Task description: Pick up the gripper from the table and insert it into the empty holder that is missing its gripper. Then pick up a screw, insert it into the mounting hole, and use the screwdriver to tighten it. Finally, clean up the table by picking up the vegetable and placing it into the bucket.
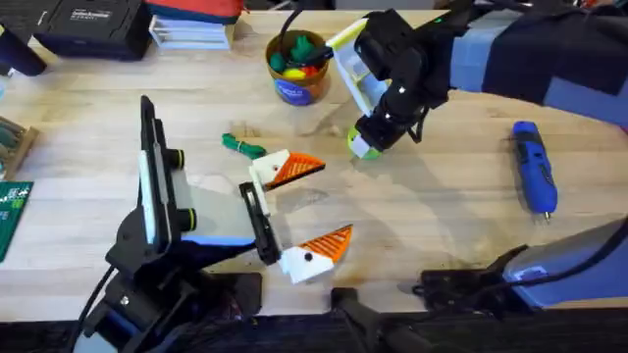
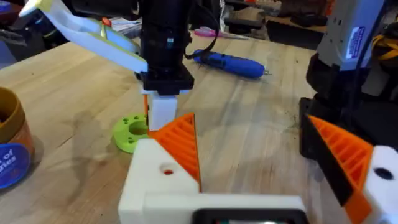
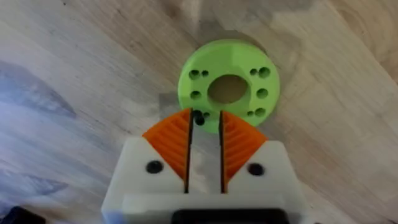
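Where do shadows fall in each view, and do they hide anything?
Overhead: the right arm throws a soft shadow on the table beside the green disc. Right wrist: dark shadow on the wood, disc evenly lit. Left wrist: faint shadows; nothing hidden.

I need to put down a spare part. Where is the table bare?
Bare wood lies between the green disc and the blue screwdriver, and left of the upright stand. It is crowded around the green bean, bucket and left gripper.

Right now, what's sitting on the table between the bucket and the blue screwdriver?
In the overhead view, the right gripper hangs between the bucket and the screwdriver, its arm crossing the gap, directly above the lime-green disc.
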